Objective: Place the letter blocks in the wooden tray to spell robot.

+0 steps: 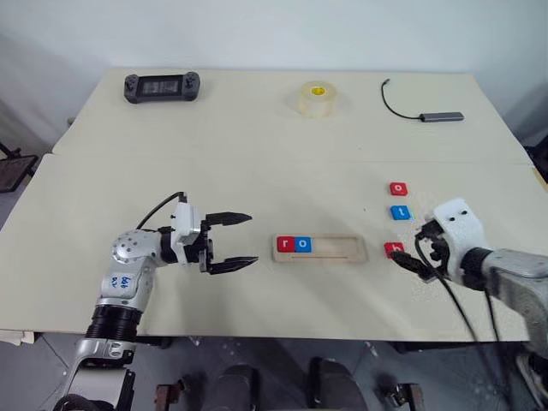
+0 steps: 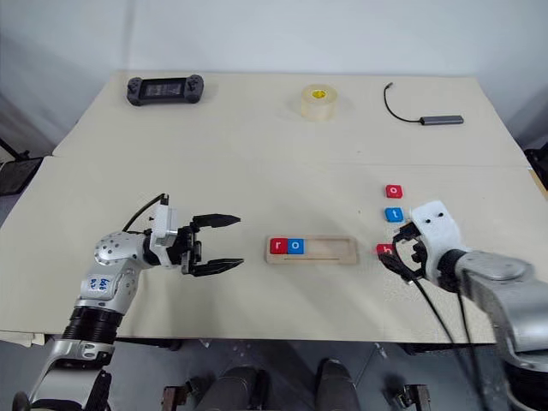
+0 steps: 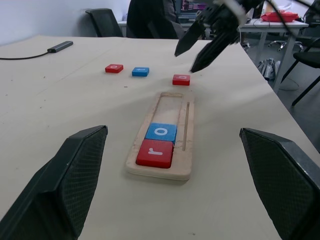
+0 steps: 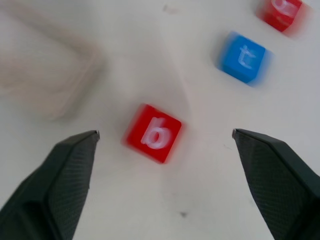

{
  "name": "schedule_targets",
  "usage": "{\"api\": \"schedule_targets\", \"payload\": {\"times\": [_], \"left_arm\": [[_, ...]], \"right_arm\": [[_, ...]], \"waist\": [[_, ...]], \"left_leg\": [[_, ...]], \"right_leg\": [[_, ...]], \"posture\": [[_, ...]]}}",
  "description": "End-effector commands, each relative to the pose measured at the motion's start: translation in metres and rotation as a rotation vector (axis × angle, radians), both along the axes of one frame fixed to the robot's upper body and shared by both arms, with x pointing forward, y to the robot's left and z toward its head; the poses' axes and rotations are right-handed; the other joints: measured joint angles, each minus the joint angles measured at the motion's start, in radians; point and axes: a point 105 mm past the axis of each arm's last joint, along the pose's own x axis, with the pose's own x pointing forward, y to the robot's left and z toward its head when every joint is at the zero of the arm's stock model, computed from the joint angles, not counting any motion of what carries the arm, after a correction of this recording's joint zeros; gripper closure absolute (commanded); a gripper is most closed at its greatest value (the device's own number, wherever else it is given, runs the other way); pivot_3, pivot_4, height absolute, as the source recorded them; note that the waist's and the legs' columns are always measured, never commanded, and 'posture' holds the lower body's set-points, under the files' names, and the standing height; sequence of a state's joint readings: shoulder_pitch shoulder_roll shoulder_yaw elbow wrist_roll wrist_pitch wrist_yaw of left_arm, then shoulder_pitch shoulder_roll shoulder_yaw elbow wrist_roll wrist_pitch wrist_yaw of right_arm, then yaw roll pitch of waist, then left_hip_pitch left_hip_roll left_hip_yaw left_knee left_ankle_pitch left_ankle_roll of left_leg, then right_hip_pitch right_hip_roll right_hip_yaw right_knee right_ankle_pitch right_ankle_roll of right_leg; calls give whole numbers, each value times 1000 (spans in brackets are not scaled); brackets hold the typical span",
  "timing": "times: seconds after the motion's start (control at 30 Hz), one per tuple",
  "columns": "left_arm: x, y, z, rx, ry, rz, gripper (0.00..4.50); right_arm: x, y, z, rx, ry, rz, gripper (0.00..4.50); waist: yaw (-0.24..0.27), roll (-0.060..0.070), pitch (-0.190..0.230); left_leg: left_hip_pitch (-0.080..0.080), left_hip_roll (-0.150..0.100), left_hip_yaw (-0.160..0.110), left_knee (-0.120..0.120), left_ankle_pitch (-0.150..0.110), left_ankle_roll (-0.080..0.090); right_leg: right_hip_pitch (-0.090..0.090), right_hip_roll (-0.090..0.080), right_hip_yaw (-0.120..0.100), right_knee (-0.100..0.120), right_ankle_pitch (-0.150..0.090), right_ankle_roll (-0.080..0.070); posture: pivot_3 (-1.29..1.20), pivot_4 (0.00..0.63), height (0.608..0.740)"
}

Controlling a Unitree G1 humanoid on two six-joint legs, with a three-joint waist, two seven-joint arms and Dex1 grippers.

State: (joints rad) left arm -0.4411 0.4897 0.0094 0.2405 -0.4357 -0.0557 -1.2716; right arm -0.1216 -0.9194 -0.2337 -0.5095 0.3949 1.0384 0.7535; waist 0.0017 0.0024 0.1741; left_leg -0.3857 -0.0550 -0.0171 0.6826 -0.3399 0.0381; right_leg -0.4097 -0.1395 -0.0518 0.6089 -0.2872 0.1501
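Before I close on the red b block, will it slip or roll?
The red b block is a flat square tile lying face up on the table, so rolling looks unlikely. It seems stiff and light. Being so low, it may skid rather than lift. The right tool stands open astride it.

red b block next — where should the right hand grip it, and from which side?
Come from above. The red b block lies flat on the table, apart from the wooden tray and blue t block. Pinch two opposite side edges; the open right hand already straddles it.
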Motion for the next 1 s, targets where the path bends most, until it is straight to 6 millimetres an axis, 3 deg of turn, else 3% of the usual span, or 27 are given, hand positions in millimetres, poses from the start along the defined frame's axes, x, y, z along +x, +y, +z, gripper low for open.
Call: {"api": "schedule_targets", "payload": {"times": [0.03, 0.3, 0.5, 0.63, 0.73, 1.0], "left_arm": [[-4, 0, 7, 14, -49, -25, 0], [-3, 3, 7, 45, -79, 25, 0], [-5, 14, -6, 185, -123, 68, 0], [-5, 18, -6, 195, -129, 91, 0], [-8, 18, -6, 191, -127, 90, 0], [-12, 18, -5, 183, -121, 94, 0]], "right_arm": [[-11, 16, 12, 51, -62, 431, 19], [28, 0, -8, -57, -59, 608, 19], [45, -9, -22, -117, -20, 651, 19], [52, -15, -25, -122, -3, 645, 19], [55, -18, -26, -125, 2, 639, 523], [56, -33, -30, -150, 59, 617, 523]], "waist": [[-1, -1, 1], [-5, -2, 1], [-2, -2, 1], [-2, -2, 1], [-3, -2, 1], [-2, -2, 1]], "left_leg": [[0, 0, 0, 0, 0, 0], [2, 2, 2, 2, 2, -1], [0, 0, 0, 2, 2, -1], [0, 0, -1, 2, 2, -1], [0, 0, -1, 2, 2, -1], [0, 0, -1, 3, 2, -1]], "right_leg": [[0, 0, 0, 0, 0, 1], [2, 0, 0, -1, 2, 3], [1, -2, -1, -2, 2, 3], [1, -3, -2, -3, 2, 3], [1, -3, -2, -2, 2, 3], [2, -3, -3, -2, 2, 3]], "posture": [[0, 150, 740], [0, 150, 740], [0, 150, 740], [0, 150, 740], [0, 150, 740], [0, 150, 740]]}}
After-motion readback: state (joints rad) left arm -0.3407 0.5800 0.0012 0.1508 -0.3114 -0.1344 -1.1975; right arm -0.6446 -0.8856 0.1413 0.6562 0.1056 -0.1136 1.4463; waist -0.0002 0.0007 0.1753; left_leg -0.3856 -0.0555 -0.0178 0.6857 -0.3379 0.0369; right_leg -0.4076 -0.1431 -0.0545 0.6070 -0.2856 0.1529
